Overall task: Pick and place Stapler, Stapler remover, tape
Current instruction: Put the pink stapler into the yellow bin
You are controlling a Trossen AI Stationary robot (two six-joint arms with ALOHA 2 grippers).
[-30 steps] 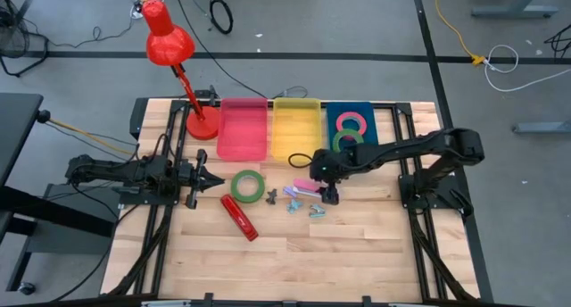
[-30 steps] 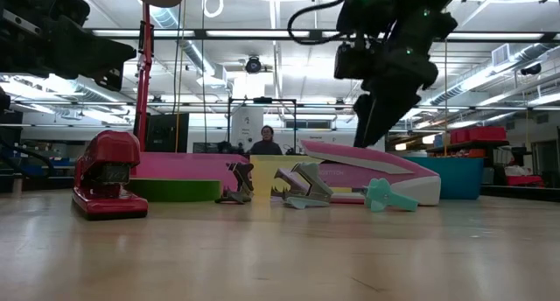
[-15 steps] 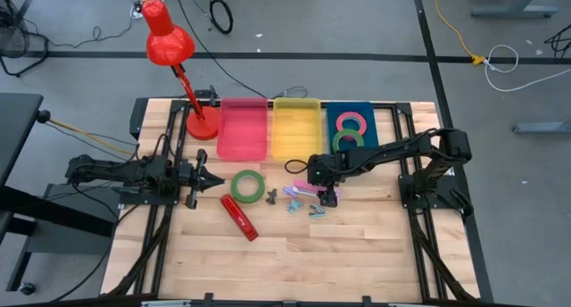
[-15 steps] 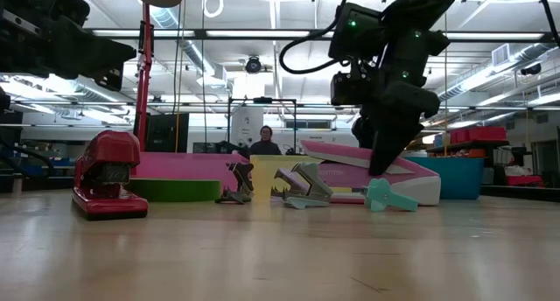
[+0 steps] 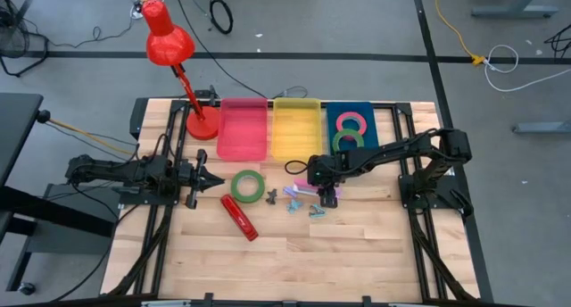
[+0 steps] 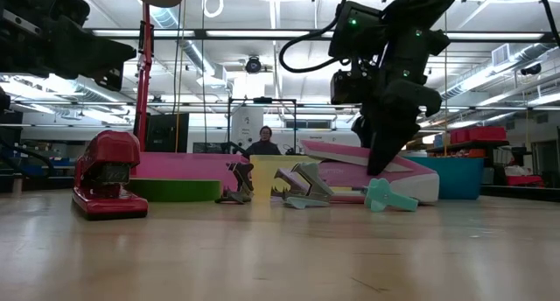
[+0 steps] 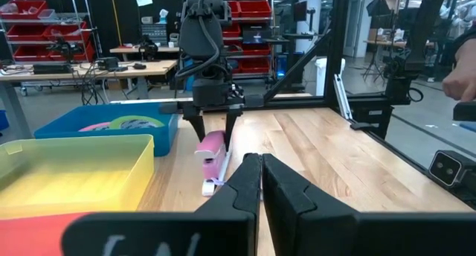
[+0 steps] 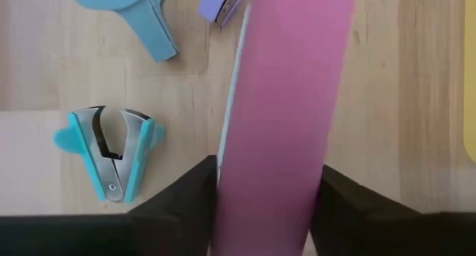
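Bright, even ceiling light; soft shadows, blurred wrist foregrounds.

We're in a robotics lab or workshop: a wooden table point(image 5: 294, 262) on a black metal frame stands on a grey concrete floor point(image 5: 357, 39) strewn with loose cables point(image 5: 220, 14). Looking level across the table, there's an open industrial ceiling with strip lights point(image 6: 262, 33) and ducting, and a person point(image 6: 265, 142) sits far back among equipment. From the left wrist camera, shelves of red storage bins point(image 7: 33, 7) line the back wall above cluttered workbenches point(image 7: 74, 66) with gear and wires.
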